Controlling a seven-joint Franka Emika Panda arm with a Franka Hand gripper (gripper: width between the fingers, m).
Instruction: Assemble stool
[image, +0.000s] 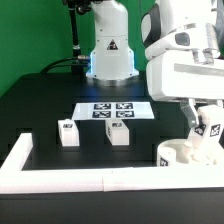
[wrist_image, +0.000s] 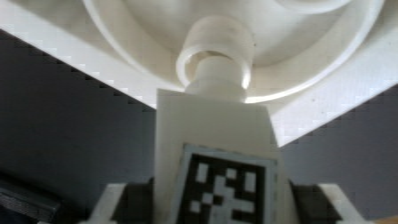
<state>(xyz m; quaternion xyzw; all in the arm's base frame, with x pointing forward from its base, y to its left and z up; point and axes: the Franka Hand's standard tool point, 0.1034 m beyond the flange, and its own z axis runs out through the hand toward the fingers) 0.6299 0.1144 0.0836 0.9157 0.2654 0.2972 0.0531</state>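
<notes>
Exterior view: end effector (image: 206, 126) clamped on held leg (image: 212, 129) over seat (image: 180, 154), spare legs (image: 68, 132) (image: 120, 133) beside marker board (image: 112, 111).

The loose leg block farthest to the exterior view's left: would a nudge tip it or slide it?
The leg block looks flat-sided, so it likely won't roll. It lies on its long side, so a nudge probably slides it rather than tipping it.
</notes>
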